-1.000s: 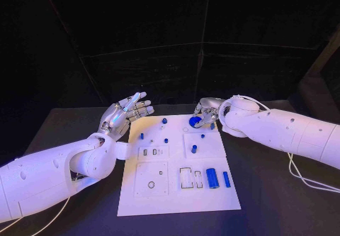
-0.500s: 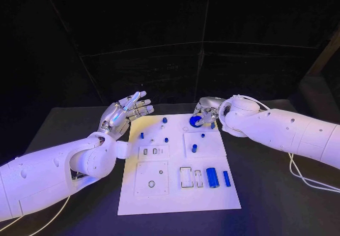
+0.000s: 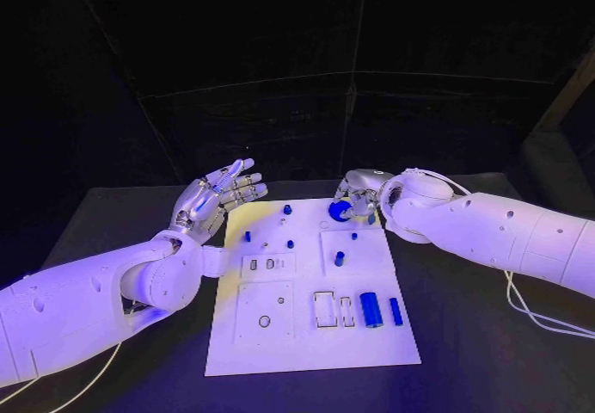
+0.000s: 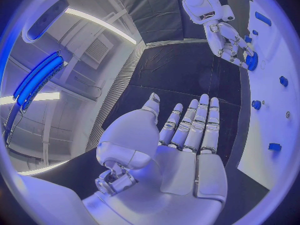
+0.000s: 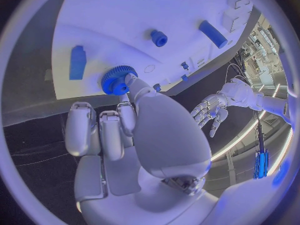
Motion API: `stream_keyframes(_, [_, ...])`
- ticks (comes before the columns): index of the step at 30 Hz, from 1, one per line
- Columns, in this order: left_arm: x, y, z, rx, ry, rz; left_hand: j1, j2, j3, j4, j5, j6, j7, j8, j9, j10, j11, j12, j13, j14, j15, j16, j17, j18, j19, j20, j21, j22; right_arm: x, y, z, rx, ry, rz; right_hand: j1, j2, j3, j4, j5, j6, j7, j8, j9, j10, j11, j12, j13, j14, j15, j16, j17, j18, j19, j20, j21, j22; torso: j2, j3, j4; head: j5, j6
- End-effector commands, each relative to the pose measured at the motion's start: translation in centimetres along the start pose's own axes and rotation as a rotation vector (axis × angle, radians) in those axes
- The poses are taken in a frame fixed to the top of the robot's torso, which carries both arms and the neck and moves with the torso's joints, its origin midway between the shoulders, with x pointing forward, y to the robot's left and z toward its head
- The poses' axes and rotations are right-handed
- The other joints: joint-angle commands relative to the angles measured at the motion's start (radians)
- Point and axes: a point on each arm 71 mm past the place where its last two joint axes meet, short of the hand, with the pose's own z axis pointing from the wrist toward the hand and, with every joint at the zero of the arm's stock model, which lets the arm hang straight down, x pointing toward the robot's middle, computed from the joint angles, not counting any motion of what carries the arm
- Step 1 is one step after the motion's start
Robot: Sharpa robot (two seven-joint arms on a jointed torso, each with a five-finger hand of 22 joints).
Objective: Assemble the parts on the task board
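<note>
The white task board (image 3: 310, 353) lies in the middle of the black table. At its far end my right hand (image 3: 361, 193) pinches a blue gear (image 3: 339, 211) just above the board. In the right wrist view my thumb presses on the gear (image 5: 115, 80) while the other fingers (image 5: 81, 127) are curled in. My left hand (image 3: 221, 194) hovers by the board's far left corner, thumb up, fingers spread, holding nothing. The left wrist view shows that open left hand (image 4: 187, 150), with the right hand (image 4: 226, 37) and gear (image 4: 251, 60) beyond it.
Small blue pegs (image 3: 286, 209) (image 3: 247, 236) (image 3: 339, 258) stand on the board's far half. A blue cylinder (image 3: 371, 310) and a blue bar (image 3: 395, 311) lie at its near right, beside rectangular slots (image 3: 325, 311). A white cable (image 3: 539, 314) runs along the table at right.
My right hand has barely moved with the gear. The left hand has stayed where it was.
</note>
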Motion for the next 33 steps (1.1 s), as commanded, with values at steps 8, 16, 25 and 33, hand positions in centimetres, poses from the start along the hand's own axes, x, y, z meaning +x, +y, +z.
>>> stream_keyframes(8, [0.1,-0.6,0.0,0.066,0.013,-0.009,0.008,-0.002,0.001,-0.004,0.004,-0.006,0.124,-0.006,-0.001,-0.005,0.000,-0.005,-0.001,0.000,0.007,-0.004,-0.001,0.005,-0.010,0.001,-0.004,-0.002,-1.2,3.4,-1.2,-0.085,-0.178,-0.018,-0.049,-0.026,0.057,-0.011,0.051,0.062,-0.002,-0.010,0.004,0.004,-0.009,-0.002,0.006,0.071,0.002,0.005,0.095,-0.021,0.010,-0.003,0.009,0.007,-0.001,-0.0020,0.0025,0.002,0.003])
stream_keyframes(16, [0.2,-0.6,-0.1,0.065,0.014,-0.010,0.008,-0.002,0.001,-0.005,0.004,-0.007,0.123,-0.006,-0.001,-0.007,0.000,-0.005,-0.001,-0.001,0.008,-0.004,-0.002,0.004,-0.014,0.001,-0.006,-0.003,-0.8,7.8,-0.8,-0.168,-0.182,-0.027,-0.066,-0.035,0.077,-0.013,0.037,0.067,-0.003,-0.014,0.003,0.005,-0.010,-0.003,0.006,0.071,0.001,0.005,0.095,-0.021,0.010,-0.004,0.009,0.007,0.000,-0.0013,0.0038,0.014,0.000])
stream_keyframes(25, [0.3,-0.6,0.0,0.067,0.017,-0.012,0.008,-0.002,0.002,-0.005,0.004,-0.007,0.124,-0.006,-0.001,-0.006,0.000,-0.006,-0.001,-0.001,0.008,-0.005,-0.002,0.004,-0.015,0.001,-0.007,-0.003,0.6,11.2,0.8,-0.222,-0.145,-0.033,-0.074,-0.037,0.085,-0.013,0.030,0.068,-0.003,-0.017,0.003,0.005,-0.010,-0.004,0.006,0.071,0.001,0.003,0.093,-0.021,0.010,-0.004,0.009,0.007,0.000,-0.0016,0.0053,0.024,-0.001])
stream_keyframes(33, [0.4,-0.6,0.0,0.068,0.018,-0.013,0.008,-0.002,0.002,-0.005,0.004,-0.007,0.124,-0.006,-0.001,-0.006,0.000,-0.006,-0.001,-0.001,0.008,-0.005,-0.002,0.004,-0.015,0.001,-0.007,-0.003,2.3,12.2,1.9,-0.222,-0.105,-0.033,-0.075,-0.037,0.087,-0.013,0.030,0.068,-0.003,-0.017,0.003,0.005,-0.010,-0.005,0.005,0.070,0.001,0.002,0.091,-0.021,0.010,-0.004,0.009,0.007,0.000,0.0001,0.0012,0.031,-0.003])
